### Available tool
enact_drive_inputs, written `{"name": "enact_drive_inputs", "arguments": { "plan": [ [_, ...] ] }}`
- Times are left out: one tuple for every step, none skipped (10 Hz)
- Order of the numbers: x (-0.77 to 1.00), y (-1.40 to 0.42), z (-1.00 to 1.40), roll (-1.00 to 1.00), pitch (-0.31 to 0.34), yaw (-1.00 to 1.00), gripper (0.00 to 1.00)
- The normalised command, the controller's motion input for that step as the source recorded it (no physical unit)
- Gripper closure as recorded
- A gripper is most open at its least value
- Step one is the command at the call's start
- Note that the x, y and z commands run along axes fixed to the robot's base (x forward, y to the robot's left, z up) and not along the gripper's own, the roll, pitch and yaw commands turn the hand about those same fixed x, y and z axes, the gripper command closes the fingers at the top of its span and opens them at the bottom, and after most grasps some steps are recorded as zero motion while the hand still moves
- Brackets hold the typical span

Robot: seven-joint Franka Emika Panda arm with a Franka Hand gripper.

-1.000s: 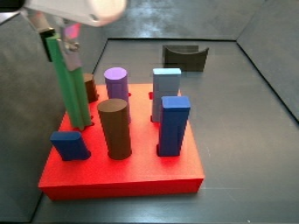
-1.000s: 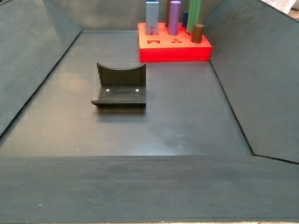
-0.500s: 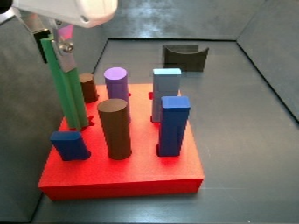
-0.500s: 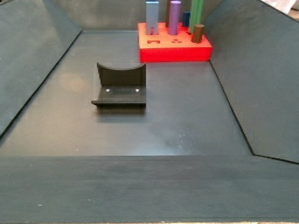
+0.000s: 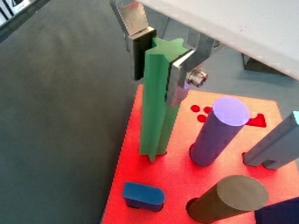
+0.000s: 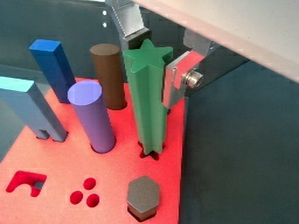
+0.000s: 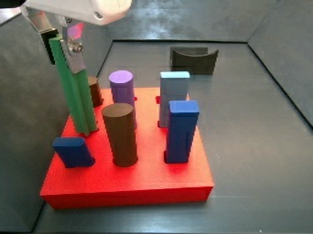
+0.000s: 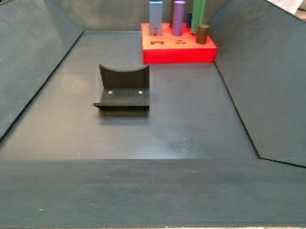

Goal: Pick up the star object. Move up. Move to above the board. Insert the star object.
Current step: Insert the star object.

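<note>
The star object (image 7: 73,91) is a tall green rod held upright over the left rear of the red board (image 7: 134,187). The second wrist view shows its foot just above a star-shaped hole of the board (image 5: 131,162) (image 6: 117,175). My gripper (image 5: 162,61) (image 6: 156,61) is shut on the rod's top end, a silver finger against each side of the star object (image 5: 158,105) (image 6: 146,96). In a side view the gripper (image 7: 64,50) hangs over the board's left rear part. The far side view shows the board (image 8: 180,54) and the star object (image 8: 201,13), with the gripper out of frame.
A brown cylinder (image 7: 119,132), a purple peg (image 7: 121,87), a pale blue post (image 7: 174,96) and two dark blue posts (image 7: 181,128) (image 7: 71,151) stand on the board close around the rod. The dark fixture (image 8: 123,89) (image 7: 193,59) sits on the bin floor. Sloped grey walls enclose the bin.
The gripper and the rod's top swayed slightly left half a second ago and are back where they were. The rod's foot swayed too, above the board.
</note>
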Motion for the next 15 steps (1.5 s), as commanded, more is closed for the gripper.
{"name": "enact_drive_inputs", "arguments": {
  "plan": [
    [0.0, 0.09, 0.0, 0.0, 0.0, 0.0, 1.0],
    [0.0, 0.08, 0.0, 0.0, 0.0, 0.0, 1.0],
    [0.0, 0.06, 0.0, 0.0, 0.0, 0.0, 1.0],
    [0.0, 0.0, 0.0, 0.01, 0.0, 0.0, 1.0],
    [0.0, 0.0, 0.0, 0.01, 0.0, 0.0, 1.0],
    [0.0, -0.03, 0.0, 0.02, 0.0, 0.0, 1.0],
    [0.0, -0.09, 0.0, 0.02, 0.0, 0.0, 1.0],
    [0.0, -0.08, -0.02, 0.02, 0.0, 0.0, 1.0],
    [0.0, -0.08, -0.04, 0.01, 0.0, 0.0, 1.0],
    [0.0, 0.0, -0.21, 0.05, 0.0, 0.0, 1.0],
    [-0.03, 0.05, -0.37, 0.11, 0.0, 0.03, 1.0],
    [-0.01, 0.0, -0.19, 0.07, 0.0, 0.0, 1.0],
    [0.0, -0.02, -0.05, 0.02, 0.0, 0.0, 1.0],
    [0.04, 0.0, -0.05, 0.01, 0.0, 0.0, 1.0],
    [0.08, 0.0, -0.04, 0.01, 0.0, 0.0, 1.0]
  ]
}}
